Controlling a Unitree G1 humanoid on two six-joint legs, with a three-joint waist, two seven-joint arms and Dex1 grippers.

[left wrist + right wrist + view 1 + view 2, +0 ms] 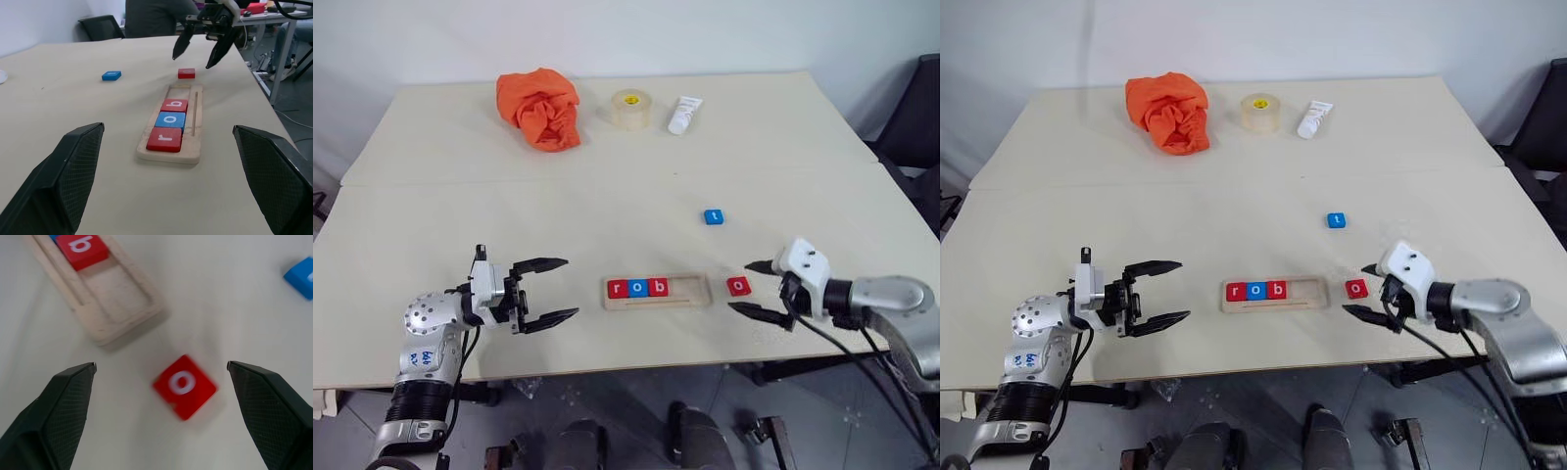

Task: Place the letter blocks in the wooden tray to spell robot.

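Observation:
The wooden tray (pixel 656 292) lies near the table's front edge and holds a red r (pixel 618 289), a blue o (pixel 638 287) and a red b (pixel 658 287); its right end is bare. A red o block (pixel 738 286) lies flat on the table just right of the tray. A blue t block (pixel 713 216) sits farther back. My right gripper (pixel 753 288) is open, its fingers apart just right of the red o and holding nothing. My left gripper (pixel 552 291) stands open, left of the tray, holding nothing.
At the back of the table (pixel 460 225) lie an orange cloth (pixel 540 108), a tape roll (pixel 630 109) and a white tube (pixel 684 115). A dark chair (pixel 915 117) stands off the right edge. A person (pixel 156 17) sits beyond the table in the left wrist view.

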